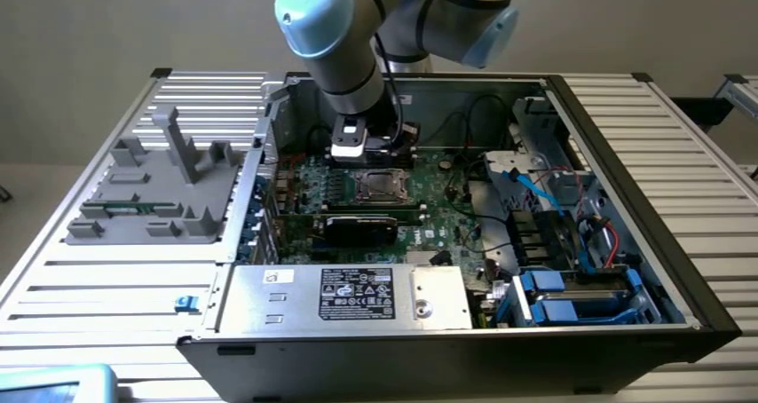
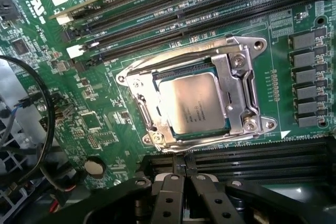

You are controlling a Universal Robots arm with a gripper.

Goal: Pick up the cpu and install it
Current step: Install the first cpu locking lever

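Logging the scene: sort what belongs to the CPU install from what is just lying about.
Job: cpu lying in the socket frame; gripper, shut, holding nothing, over the memory slots beside it.
Lying about: memory slots, power supply, grey plastic holder, blue cables.

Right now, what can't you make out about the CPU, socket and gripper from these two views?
- Gripper: wrist view's edge cuts off the fingertips; they are hard to make out against the dark parts behind them in the exterior view.
- Shiny silver-tan square cpu: sits in the metal-framed socket, but pin contact lies underneath, hidden.
- Cpu markings: too faint to read.
- Socket in exterior view: too small to judge the latch.
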